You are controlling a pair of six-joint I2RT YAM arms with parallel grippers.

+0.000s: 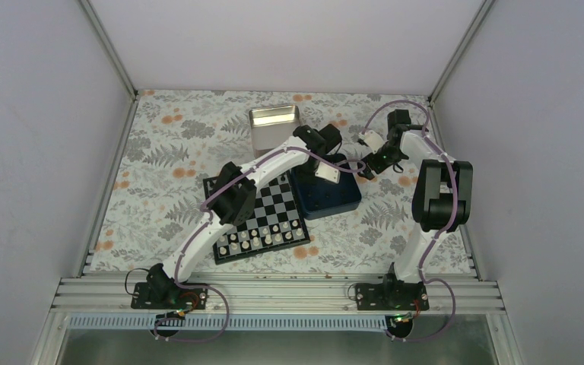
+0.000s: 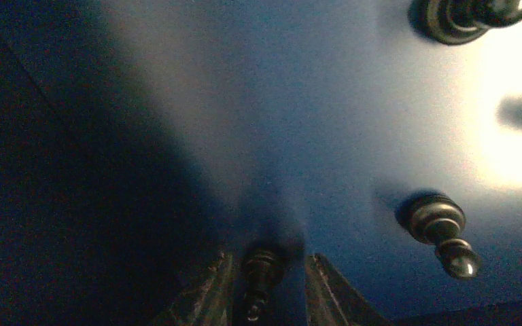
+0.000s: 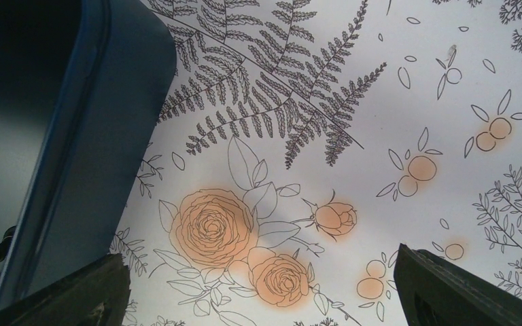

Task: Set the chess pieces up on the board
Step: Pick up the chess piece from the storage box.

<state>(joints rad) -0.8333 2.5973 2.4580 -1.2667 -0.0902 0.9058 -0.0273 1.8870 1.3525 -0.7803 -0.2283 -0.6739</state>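
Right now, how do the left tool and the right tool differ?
The left tool is inside the navy box, its fingers flanking a black chess piece; the right tool hangs over the floral cloth beside that box. Left fingers stand close together, right ones wide apart and empty. Both point downward.

Board (image 1: 274, 199): black and silvery-grey checks, thin black border. Cream-white chessmen (image 1: 265, 237) on its two near rows.

Box (image 1: 338, 199), just right of the board: navy blue outside; inner floor blue, washing out to a pale glare.

Black chessmen (image 2: 440, 229) in the box: glossy near-black with bright highlights.

Tin (image 1: 274, 122), beyond the board: shiny silver.

Worktop (image 1: 160, 160): off-white, printed with grey line-drawn ferns and leaves, orange roses and small orange berries.

Arms (image 1: 274, 162): white shells, black joints. Cables (image 1: 400, 101): purple.

Walls (image 1: 38, 152): plain pale lilac-grey.
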